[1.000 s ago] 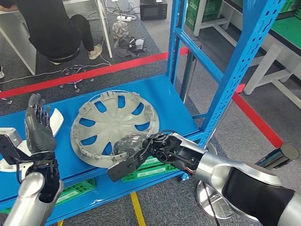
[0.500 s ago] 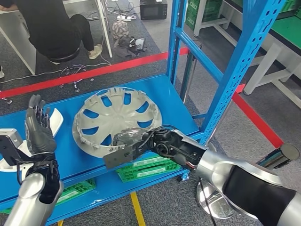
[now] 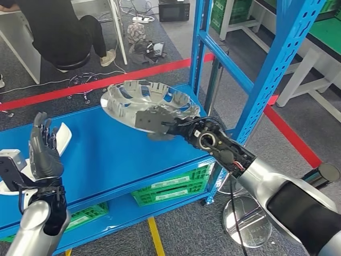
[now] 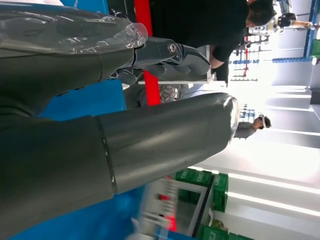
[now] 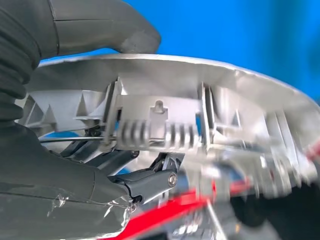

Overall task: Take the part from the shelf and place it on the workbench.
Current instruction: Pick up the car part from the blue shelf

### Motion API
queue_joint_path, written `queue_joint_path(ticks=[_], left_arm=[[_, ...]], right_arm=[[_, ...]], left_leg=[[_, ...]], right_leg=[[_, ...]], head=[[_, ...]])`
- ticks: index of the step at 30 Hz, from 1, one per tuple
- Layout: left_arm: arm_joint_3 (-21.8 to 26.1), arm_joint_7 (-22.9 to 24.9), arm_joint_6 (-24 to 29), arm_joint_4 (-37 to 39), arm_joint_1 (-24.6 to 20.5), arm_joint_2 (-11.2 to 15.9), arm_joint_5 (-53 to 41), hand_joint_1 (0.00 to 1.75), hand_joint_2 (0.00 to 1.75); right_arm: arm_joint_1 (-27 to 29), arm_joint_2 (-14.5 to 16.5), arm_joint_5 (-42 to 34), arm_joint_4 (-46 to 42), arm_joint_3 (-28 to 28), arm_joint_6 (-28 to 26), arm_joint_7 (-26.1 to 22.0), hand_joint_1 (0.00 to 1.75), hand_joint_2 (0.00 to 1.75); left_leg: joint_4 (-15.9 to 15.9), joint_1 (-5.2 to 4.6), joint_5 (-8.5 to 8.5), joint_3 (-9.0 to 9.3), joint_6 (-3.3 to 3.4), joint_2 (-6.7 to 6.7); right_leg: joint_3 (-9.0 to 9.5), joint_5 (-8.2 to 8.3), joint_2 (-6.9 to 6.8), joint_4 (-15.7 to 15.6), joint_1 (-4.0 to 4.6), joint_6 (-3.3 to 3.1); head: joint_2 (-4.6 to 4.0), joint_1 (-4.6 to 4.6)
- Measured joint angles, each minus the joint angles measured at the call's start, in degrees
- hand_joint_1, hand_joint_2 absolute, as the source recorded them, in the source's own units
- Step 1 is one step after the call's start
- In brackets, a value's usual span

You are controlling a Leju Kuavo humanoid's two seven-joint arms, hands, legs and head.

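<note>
— Blue shelving fills what's ahead of me: a blue shelf deck point(image 3: 108, 154) under a slanted blue upright point(image 3: 265, 80), grey carpet and a strip of red floor tape point(image 3: 100, 82) behind. What do you make of the part?

— That silver wheel cover point(image 3: 161, 101) is off the deck. A second ago it lay flat in the middle of the shelf; half a second ago its near edge had tipped up. It hangs tilted above the far right corner, well clear of the blue surface.

— Yes, my right hand point(image 3: 161, 124) grips it at the near rim. From the right wrist view, my thumb lies over the cover's outer face point(image 5: 211, 75) and the darker fingers point(image 5: 151, 182) curl beneath the ribbed underside, so the rim is pinched between them.

— And your other one?

— My left hand point(image 3: 43, 152) is raised at the shelf's left end, fingers upright and slightly apart, holding nothing. It has hardly moved. Just behind it sits a white part point(image 3: 62, 136) on the deck.

— Anything below?

— Green crates point(image 3: 172, 186) on the lower level, now uncovered where my right forearm crossed them. A seated person in black point(image 3: 60, 32) is at a table behind the tape.
</note>
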Motion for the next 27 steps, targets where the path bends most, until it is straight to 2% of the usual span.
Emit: queue_joint_path(ticks=[5, 13, 21, 27], left_arm=[[0.0, 0.2, 0.6, -1.1, 1.1, 0.3, -0.6, 0.00, 0.00], [0.0, 0.6, 0.5, -2.0, 1.9, 0.4, -2.1, 0.00, 0.00], [-0.2, 0.5, -0.3, -2.0, 2.6, 0.4, -2.1, 0.00, 0.00], [-1.0, 0.1, -1.2, -2.0, 2.7, 0.3, -1.6, 0.00, 0.00]], right_arm=[[1.6, -2.1, -2.5, -5.0, -6.5, -3.6, 0.1, 1.75, 1.75], [8.0, -4.9, -3.6, -15.0, -16.2, -11.9, -0.5, 1.75, 1.75], [13.9, -5.3, -0.7, -24.1, -21.6, -17.2, -4.2, 1.75, 1.75], [16.3, -5.3, -0.4, -29.7, -24.1, -18.2, -4.3, 1.75, 1.75]], left_leg=[[0.0, 0.00, 0.00, -0.01, 0.00, 0.00], [0.0, 0.00, -0.01, -0.04, 0.00, -0.02], [0.0, -0.01, -0.02, -0.08, -0.01, 0.01], [0.0, 0.00, -0.02, -0.09, -0.01, 0.01]], right_leg=[[-0.02, 0.00, -0.01, 0.0, -0.01, 0.00], [-0.03, -0.01, -0.02, 0.0, -0.01, 0.00], [-0.11, -0.01, 0.05, 0.0, 0.00, 0.00], [-0.15, -0.04, 0.04, 0.0, 0.00, 0.00]], head=[[0.00, 0.02], [0.00, 0.05], [0.00, 0.02], [0.00, -0.02]])
